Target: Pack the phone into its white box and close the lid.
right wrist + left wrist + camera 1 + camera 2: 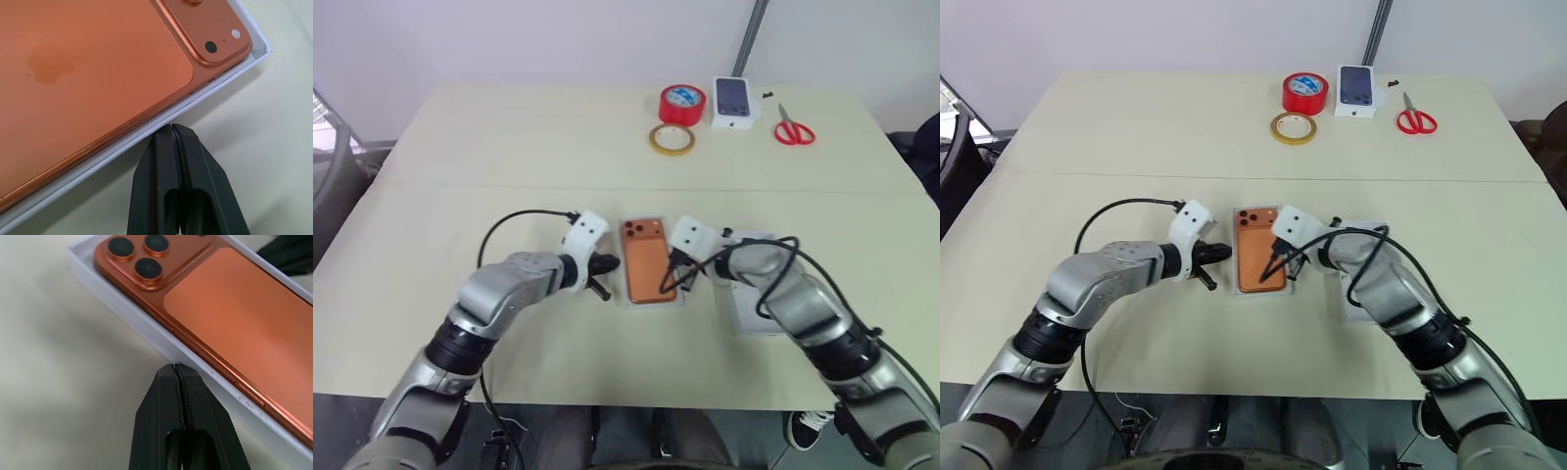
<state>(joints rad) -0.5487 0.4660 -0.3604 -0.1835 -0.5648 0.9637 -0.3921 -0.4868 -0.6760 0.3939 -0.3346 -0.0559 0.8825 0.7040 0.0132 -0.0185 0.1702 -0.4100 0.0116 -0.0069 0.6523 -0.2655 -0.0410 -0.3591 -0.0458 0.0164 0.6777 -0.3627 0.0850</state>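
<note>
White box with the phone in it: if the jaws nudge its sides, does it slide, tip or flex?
Probably slides: the white box lies flat and shallow on the smooth table. Tipping looks unlikely, since the phone lies low inside it. The thin rim may flex slightly under the shut left gripper or right gripper.

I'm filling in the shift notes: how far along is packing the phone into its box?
Done: the phone already lies back-up inside the white box. In hand: both grippers are shut with nothing held, the left gripper and the right gripper each pressing fingertips at one long side of the box. Left: the lid sits on the table under the right arm, not yet on.
</note>
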